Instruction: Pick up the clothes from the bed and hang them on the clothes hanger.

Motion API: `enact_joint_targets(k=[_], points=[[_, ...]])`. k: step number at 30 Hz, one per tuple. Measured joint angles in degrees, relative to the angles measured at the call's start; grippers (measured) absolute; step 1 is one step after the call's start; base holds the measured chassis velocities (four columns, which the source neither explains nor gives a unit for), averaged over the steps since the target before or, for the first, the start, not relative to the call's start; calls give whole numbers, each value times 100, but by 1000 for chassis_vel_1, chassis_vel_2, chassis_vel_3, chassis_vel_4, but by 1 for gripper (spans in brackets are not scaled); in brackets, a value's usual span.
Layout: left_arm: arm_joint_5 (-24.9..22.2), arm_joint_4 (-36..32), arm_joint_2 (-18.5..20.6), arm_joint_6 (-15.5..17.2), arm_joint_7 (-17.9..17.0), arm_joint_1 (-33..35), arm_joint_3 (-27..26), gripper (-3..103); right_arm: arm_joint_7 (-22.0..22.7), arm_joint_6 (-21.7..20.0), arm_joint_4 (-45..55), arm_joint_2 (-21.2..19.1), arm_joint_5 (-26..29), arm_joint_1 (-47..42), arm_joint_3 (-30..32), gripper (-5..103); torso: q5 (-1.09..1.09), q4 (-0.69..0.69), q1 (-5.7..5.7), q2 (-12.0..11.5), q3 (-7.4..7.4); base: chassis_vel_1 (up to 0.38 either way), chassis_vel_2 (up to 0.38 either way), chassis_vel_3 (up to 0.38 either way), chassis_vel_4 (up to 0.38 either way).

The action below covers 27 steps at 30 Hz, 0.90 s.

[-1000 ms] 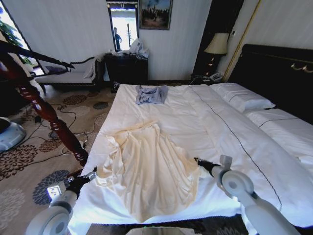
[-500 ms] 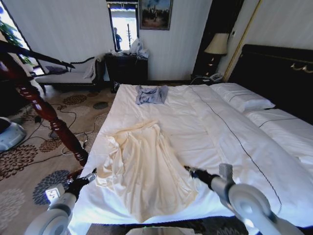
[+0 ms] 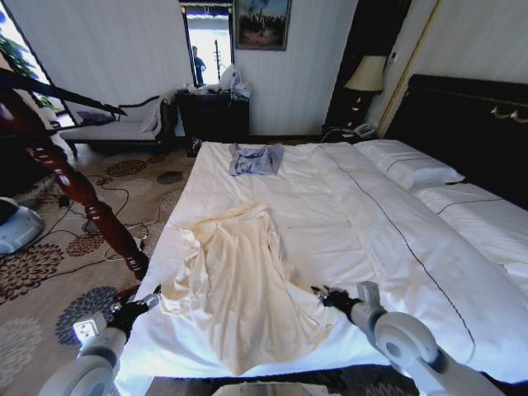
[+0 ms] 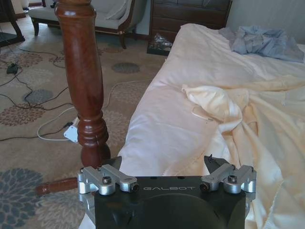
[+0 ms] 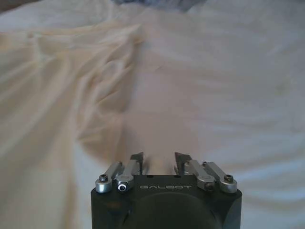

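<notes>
The clothes, a long cream garment (image 3: 239,280), lie flat and wrinkled on the near left part of the bed (image 3: 346,214). My right gripper (image 3: 320,293) hovers low at the garment's right hem. Its fingers are open a little, over white duvet (image 5: 228,95) just beside the cream cloth (image 5: 57,95), with nothing between them (image 5: 158,160). My left gripper (image 3: 147,301) hangs off the bed's left edge, wide open (image 4: 163,164) and facing the garment's bunched sleeve (image 4: 224,102). The slim dark arm of the clothes hanger (image 3: 58,92) reaches in from the left edge.
A thick reddish-brown wooden post (image 3: 78,190) (image 4: 86,86) stands beside the bed's left side, close to my left gripper. A small grey-blue garment (image 3: 256,158) lies at the bed's far end. Cables cross the patterned carpet (image 3: 49,264). Pillows (image 3: 408,165) sit at the right.
My right gripper has come left and nearer, down to the cream garment's right hem. The left gripper has hardly moved. The garment's right edge has shifted left.
</notes>
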Motion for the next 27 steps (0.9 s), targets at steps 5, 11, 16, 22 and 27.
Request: enact_joint_targets(k=[5,11,16,22,27], points=[[28,-10,-4,0,-6,-33,60,99,194,-15,24,-110,-521,36,406,55,0,0,0,0,0,0,0,0,0],[94,-15,5,5,-21,-46,121,99,410,85,-156,-87,783,612,194,76,0,-1,0,0,0,0,0,0,0],[143,-73,4,6,-54,0,150,99,795,94,-883,304,2403,2051,-775,96,2,0,0,0,0,0,0,0,0],[162,-133,1,13,-62,107,78,99,882,-159,-1999,628,3524,3536,-1805,100,-1,3,1,-1,1,0,0,0,0],[158,-92,30,15,-67,43,120,99,780,-217,-2662,776,3493,3785,-2015,101,1,2,1,0,0,0,0,0,0]])
